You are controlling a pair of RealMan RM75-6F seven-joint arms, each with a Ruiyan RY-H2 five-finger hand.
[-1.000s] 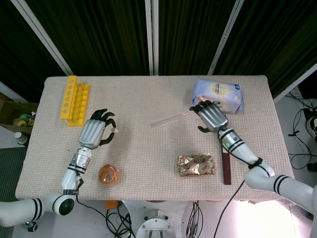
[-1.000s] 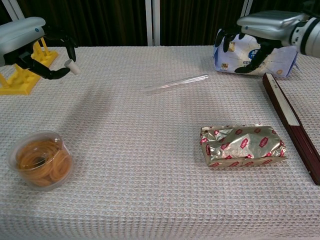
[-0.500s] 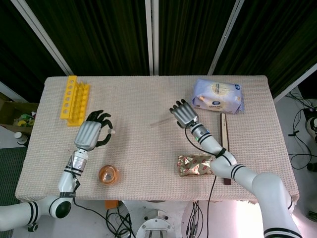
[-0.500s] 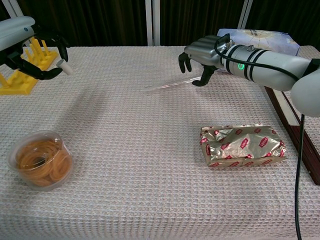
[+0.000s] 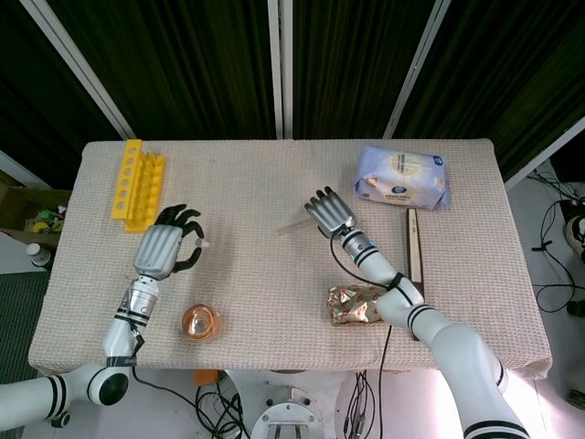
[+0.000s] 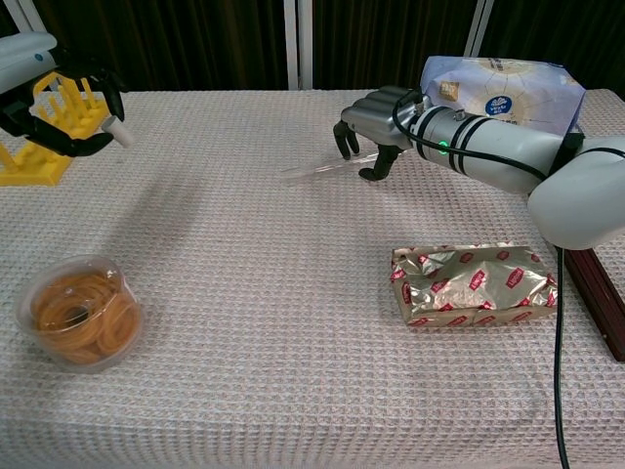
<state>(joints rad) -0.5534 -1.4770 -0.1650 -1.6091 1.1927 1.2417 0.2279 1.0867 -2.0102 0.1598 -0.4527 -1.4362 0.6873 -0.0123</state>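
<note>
My left hand (image 5: 164, 247) (image 6: 47, 106) hangs above the table just right of the yellow tube rack (image 5: 137, 183) (image 6: 39, 147). It pinches a short white cylinder, which sticks out to the right. A clear test tube (image 5: 294, 223) (image 6: 311, 170) lies on the cloth near the table's middle. My right hand (image 5: 329, 212) (image 6: 371, 125) is over that tube's right end, palm down, fingers apart and curved down around it. The tube lies flat on the cloth, its right end hidden under the hand.
A round tub of orange rubber bands (image 5: 200, 322) (image 6: 80, 311) stands front left. A foil packet (image 5: 358, 305) (image 6: 474, 283) lies front right, beside a long dark-red box (image 5: 416, 274) (image 6: 596, 303). A blue-white bag (image 5: 402, 176) (image 6: 503, 93) sits back right.
My right hand has swung left from the blue-white bag to the clear tube and dropped over its end. The left hand has drifted left towards the rack with its white cylinder.
</note>
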